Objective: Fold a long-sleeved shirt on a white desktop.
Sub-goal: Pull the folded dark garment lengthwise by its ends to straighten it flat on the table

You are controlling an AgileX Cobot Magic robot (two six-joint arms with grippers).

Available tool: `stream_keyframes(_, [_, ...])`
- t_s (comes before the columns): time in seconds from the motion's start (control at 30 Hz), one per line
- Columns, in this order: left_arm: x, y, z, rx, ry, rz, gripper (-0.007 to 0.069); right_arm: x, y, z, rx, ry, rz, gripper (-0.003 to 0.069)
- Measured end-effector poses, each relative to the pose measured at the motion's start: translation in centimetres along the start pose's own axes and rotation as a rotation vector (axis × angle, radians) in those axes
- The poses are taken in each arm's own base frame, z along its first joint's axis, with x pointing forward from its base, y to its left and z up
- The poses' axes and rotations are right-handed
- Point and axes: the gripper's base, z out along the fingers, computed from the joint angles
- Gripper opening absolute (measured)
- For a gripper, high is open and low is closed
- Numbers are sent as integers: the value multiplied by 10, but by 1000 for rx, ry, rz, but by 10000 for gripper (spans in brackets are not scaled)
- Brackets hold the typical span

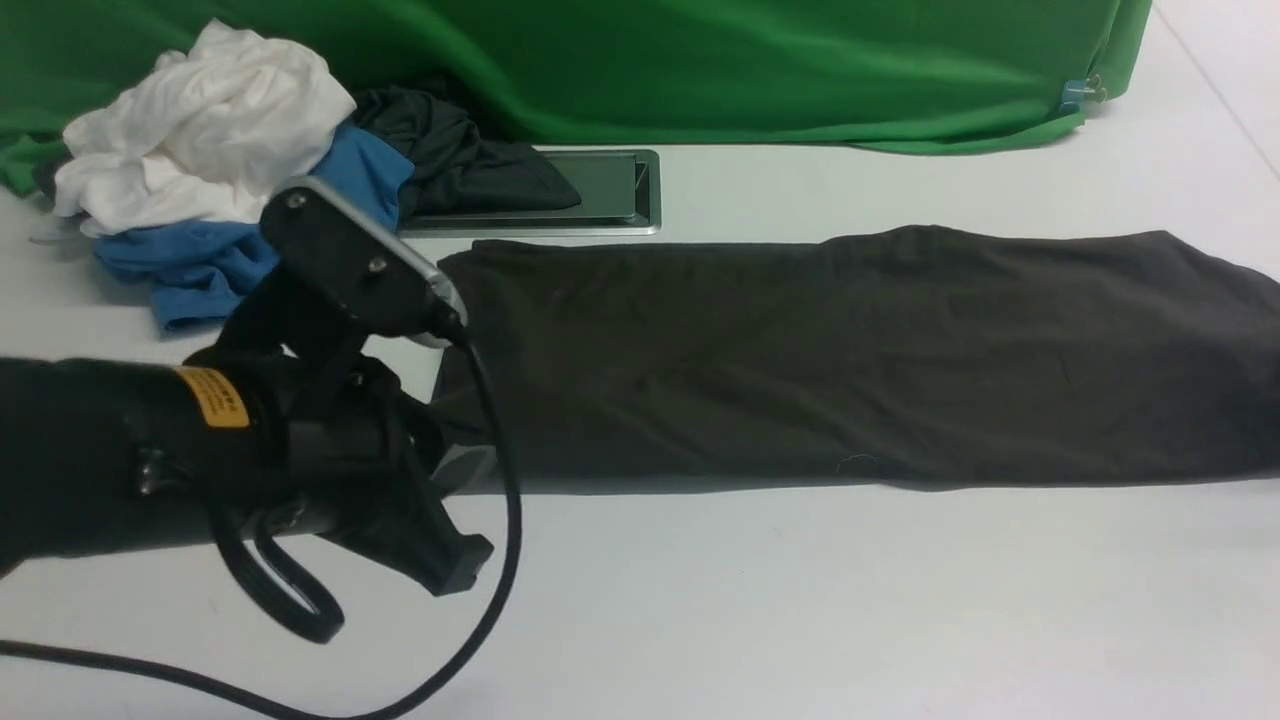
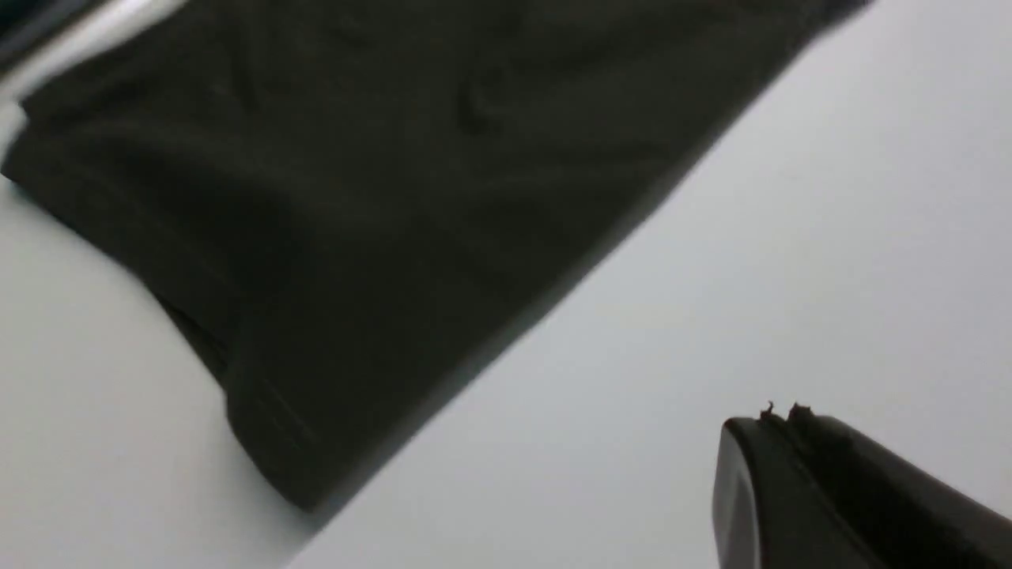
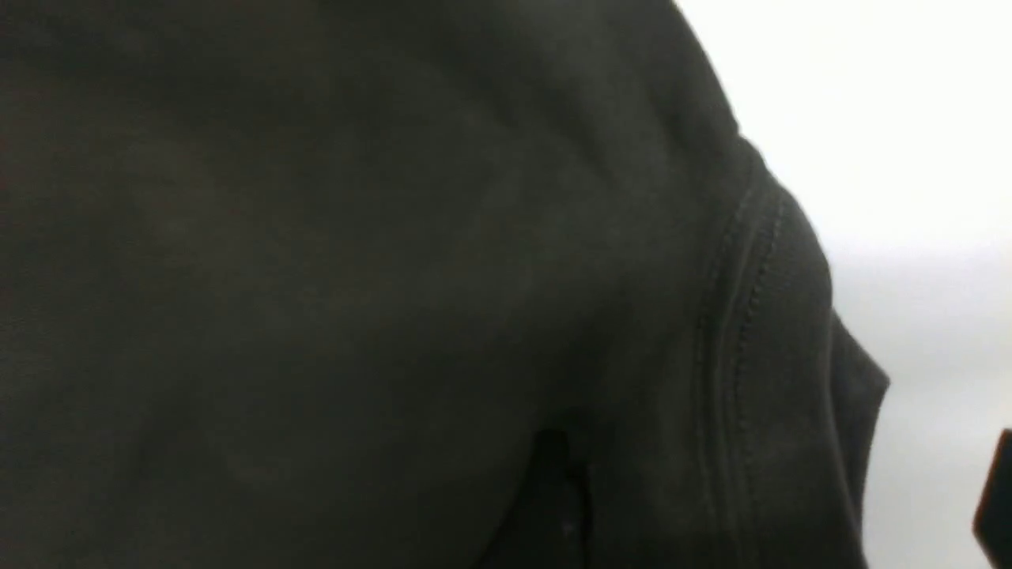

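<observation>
One orange label (image 1: 212, 397), unreadable | left hand (image 2: 783, 427) clenched, empty | right hand unseen

The near strip of the table (image 1: 800, 600) in front of the shirt (image 1: 850, 360) lies bare and open to a pass. The left arm (image 1: 200, 460) and its looping cable (image 1: 500, 560) block the near left. Behind the shirt, a narrow bare band runs to the green cloth (image 1: 750, 70); the clothes pile (image 1: 220, 170) and hatch (image 1: 610, 190) crowd the far left.

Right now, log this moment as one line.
long-sleeved shirt: folded lengthwise strip, flat on white desktop | left gripper: shut, empty, beside shirt
</observation>
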Motion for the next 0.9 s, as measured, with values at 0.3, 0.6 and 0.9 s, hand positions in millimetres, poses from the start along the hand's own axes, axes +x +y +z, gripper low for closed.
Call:
stream_keyframes(0.3, [-1,0,0,-6,-11,2,17,-2,-3,37,-23,5,41,692])
stream_keyframes(0.6, [-1,0,0,-6,-11,2,18,-4,12,41,-57,16,-6,340])
stream_keyframes(0.9, [1,0,-1,2,6,6,18,2,9,12,1,41,-25,97])
